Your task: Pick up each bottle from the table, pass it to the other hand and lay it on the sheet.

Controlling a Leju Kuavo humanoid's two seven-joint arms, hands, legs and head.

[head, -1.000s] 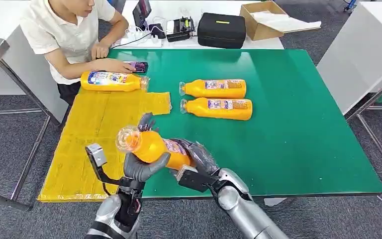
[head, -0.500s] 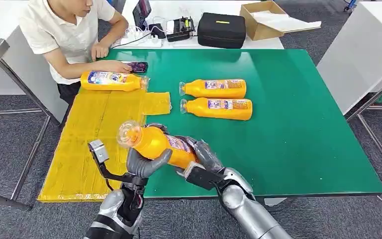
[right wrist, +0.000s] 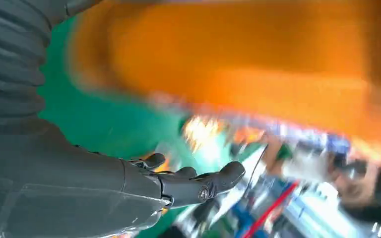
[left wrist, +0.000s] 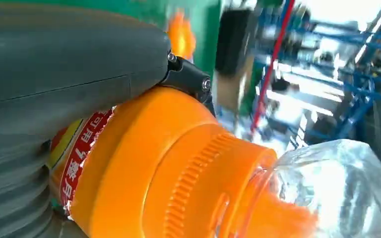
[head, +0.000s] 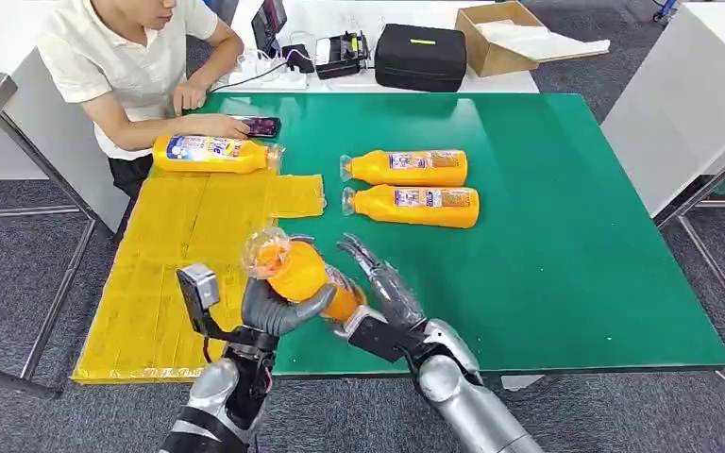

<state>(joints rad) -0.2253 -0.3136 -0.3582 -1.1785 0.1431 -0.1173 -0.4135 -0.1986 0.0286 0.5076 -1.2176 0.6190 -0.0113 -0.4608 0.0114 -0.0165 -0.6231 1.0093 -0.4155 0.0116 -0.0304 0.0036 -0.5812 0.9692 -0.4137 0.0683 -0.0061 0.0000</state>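
Observation:
An orange bottle (head: 300,276) with a clear cap is in the air over the table's near edge, gripped by my left hand (head: 278,310). The left wrist view shows the bottle (left wrist: 168,168) close up under my thumb. My right hand (head: 382,283) is just right of the bottle with its fingers stretched out and apart, holding nothing; in the right wrist view the fingers (right wrist: 188,181) are off the blurred bottle (right wrist: 228,64). One bottle (head: 215,153) lies at the far end of the yellow sheet (head: 160,274). Two more bottles (head: 406,168) (head: 413,205) lie side by side on the green table (head: 566,245).
A person (head: 123,66) sits at the table's far left corner with a hand on a phone (head: 260,125). Behind the table are a black case (head: 421,57), a cardboard box (head: 496,36) and cables. A white table (head: 689,104) stands to the right.
My right hand has let go of the bottle and opened its fingers. My left hand now holds the bottle alone and has tipped it more upright.

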